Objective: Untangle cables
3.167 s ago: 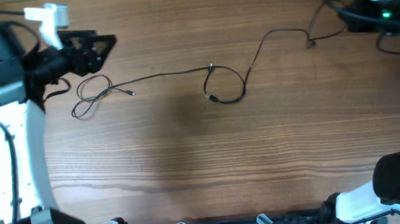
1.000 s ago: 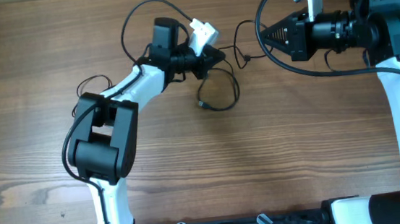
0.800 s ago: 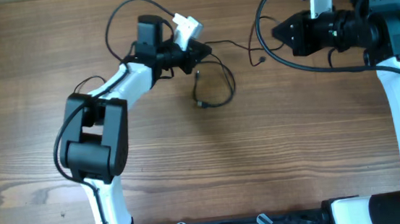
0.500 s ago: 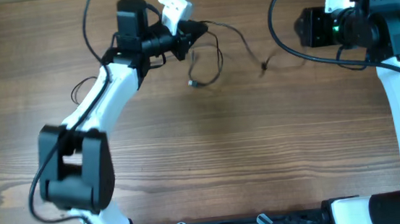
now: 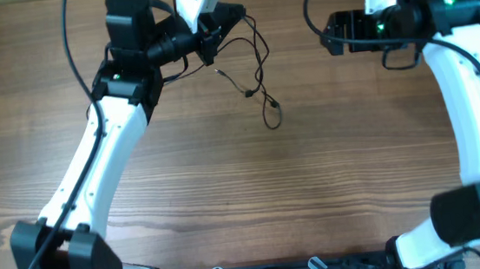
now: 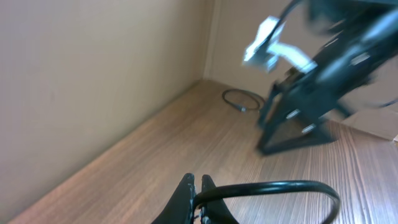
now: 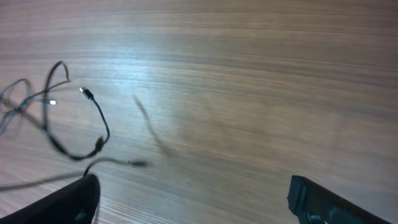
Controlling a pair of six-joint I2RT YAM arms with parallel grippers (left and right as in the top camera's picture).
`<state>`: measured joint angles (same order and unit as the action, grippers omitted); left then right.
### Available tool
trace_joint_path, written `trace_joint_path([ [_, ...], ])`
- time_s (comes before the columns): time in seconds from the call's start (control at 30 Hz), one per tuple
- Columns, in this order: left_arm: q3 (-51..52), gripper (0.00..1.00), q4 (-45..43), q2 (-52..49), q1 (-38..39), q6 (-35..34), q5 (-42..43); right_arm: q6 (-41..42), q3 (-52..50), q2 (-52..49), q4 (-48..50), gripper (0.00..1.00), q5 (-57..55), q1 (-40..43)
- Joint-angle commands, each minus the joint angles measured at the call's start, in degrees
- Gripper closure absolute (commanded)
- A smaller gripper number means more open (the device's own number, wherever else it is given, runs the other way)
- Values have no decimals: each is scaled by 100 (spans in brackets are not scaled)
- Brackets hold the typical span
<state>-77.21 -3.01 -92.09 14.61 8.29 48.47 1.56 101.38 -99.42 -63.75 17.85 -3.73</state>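
Left gripper (image 5: 231, 18): you see it at the far edge of the table, left of the middle, at the end of the long white arm. Its jaws are pressed together and pinch the cables.

Left wrist view: the two dark fingers (image 6: 188, 194) meet at the bottom of the picture. A black wire comes out from between them and bends into a loop to the right.

Cables (image 5: 261, 61): thin black wires, gathered in one loose bundle. From overhead they run from the left gripper toward you and a little to the right. The top part makes open loops just beside the gripper, and the lower part trails down as single strands.

Plug end (image 5: 274, 105): a small one sits low on the bundle, near the lowest strand. You cannot tell if it touches the wood or hangs just over it.

Right gripper (image 5: 329, 35): it is also near the far edge, to the right of the cables and apart from them. Its jaws are spread wide with nothing between them.

Right wrist view: one dark finger (image 7: 71, 200) is in the bottom left corner and the other in the bottom right corner, with only bare wood between. The cable loops show at the left side of this picture — well ahead of the fingers, not touching them.

Table (image 5: 314, 189): brown wood with the grain running left to right.
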Motion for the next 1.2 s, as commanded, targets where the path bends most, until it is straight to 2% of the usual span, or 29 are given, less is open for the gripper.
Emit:
trace_joint_path([
  [0.0, -37, 96, -13, 345, 136, -111, 101, -162, 26, -413, 249, 7, 1106, -31],
  [0.07, -37, 96, 31, 417, 221, -111, 103, -160, 26, -481, 404, 15, 1613, -37],
  [0.1, -37, 96, 50, 435, 254, -111, 105, -162, 26, -485, 435, 16, 1775, -39],
  [0.33, -37, 96, 90, 437, 658, -109, 297, -258, 26, -485, 483, 10, 2479, -199],
  [0.43, -37, 96, 85, 446, 748, -109, 623, -195, 26, -509, 551, 9, 2756, -221],
  [0.7, -37, 96, 92, 680, 739, -107, 809, 162, 26, -713, 804, 9, 2839, -238],
  [0.9, -37, 96, 66, 734, 664, -15, 804, 170, 26, -1003, 1032, 9, 2879, -713],
  [1.17, -37, 96, 175, 734, 481, -17, 787, 761, 26, -1392, 1674, 9, 2946, -973],
])
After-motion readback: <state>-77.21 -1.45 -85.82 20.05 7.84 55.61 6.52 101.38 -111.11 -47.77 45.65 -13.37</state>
